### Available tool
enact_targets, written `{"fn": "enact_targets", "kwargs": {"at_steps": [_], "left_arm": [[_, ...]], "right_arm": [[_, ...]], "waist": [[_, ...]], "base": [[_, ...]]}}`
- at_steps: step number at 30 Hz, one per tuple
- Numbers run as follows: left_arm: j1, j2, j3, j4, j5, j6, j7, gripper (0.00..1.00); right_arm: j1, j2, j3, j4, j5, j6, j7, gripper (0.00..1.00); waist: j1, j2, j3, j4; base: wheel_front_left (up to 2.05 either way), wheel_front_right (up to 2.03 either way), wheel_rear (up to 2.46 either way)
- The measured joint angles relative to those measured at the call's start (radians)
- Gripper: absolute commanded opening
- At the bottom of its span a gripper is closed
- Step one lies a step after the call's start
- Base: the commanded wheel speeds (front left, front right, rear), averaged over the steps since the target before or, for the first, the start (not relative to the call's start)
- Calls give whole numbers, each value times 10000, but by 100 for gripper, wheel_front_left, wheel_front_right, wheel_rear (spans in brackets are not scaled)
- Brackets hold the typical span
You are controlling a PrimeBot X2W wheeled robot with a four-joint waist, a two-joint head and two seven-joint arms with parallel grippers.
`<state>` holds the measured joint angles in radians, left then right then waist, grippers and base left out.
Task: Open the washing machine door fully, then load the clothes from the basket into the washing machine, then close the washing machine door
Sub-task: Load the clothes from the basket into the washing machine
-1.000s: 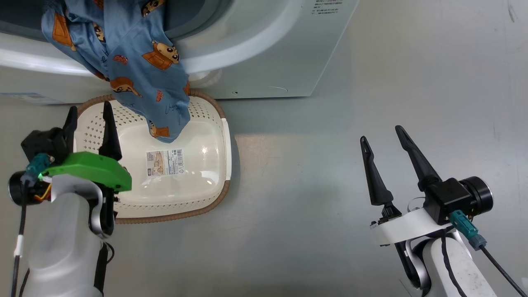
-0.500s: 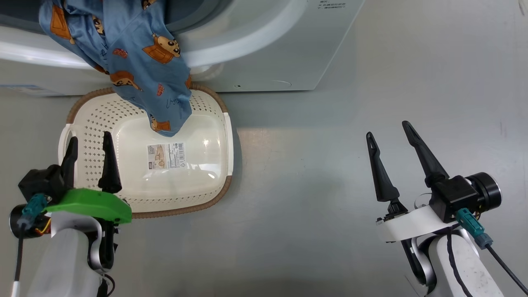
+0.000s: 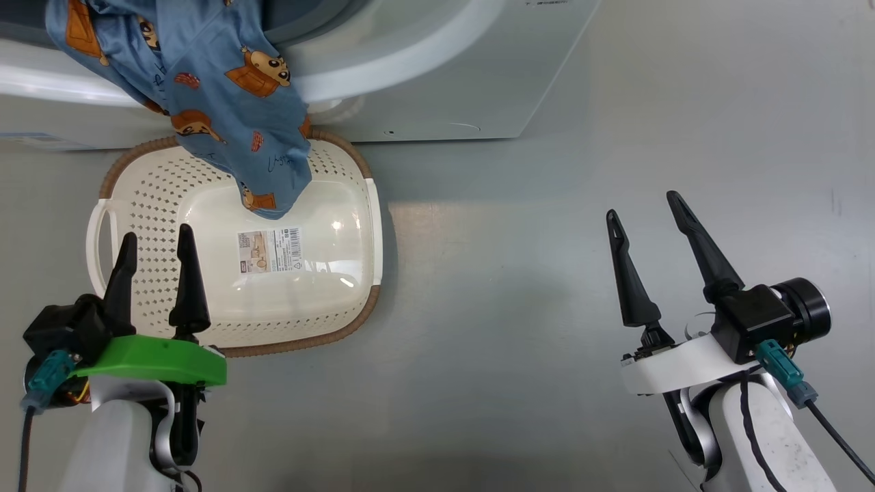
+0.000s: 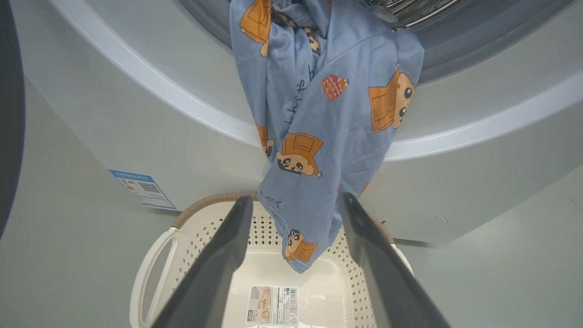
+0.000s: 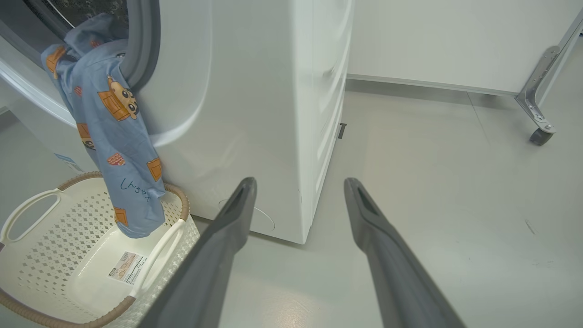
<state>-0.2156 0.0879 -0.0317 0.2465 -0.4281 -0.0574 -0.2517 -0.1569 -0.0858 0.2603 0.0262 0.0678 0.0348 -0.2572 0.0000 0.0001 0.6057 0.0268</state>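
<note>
Grey floor | clothes hang from washing machine into basket | left gripper, right gripper spread

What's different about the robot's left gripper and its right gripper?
The left gripper wears a green cover behind its jaws; the right gripper wears a white cover. The left gripper reaches over the near corner of the basket; the right gripper is over bare floor, off to the side. Both have long dark jaws, standing open and holding nothing.

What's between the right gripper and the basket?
Just bare grey floor lies between the right gripper and the basket, as the head view shows.
</note>
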Motion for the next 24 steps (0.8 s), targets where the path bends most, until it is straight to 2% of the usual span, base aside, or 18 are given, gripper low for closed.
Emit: {"fn": "enact_targets", "kwargs": {"at_steps": [5, 11, 24], "left_arm": [[4, -17, -10, -291, -328, -217, 56, 100], [-90, -79, 61, -259, -1344, -435, 550, 100], [-1408, 458, 564, 938, -1858, -564, 1164, 100]], "right_arm": [[-128, 82, 136, 4, -15, 90, 0, 100], [-317, 182, 349, 8, -75, 165, 0, 100], [-425, 249, 671, -12, -63, 163, 0, 100]], "waist": [[0, 0, 111, -131], [0, 0, 257, -492], [0, 0, 641, -1563]], "base": [[0, 0, 0], [0, 0, 0], [0, 0, 0]]}}
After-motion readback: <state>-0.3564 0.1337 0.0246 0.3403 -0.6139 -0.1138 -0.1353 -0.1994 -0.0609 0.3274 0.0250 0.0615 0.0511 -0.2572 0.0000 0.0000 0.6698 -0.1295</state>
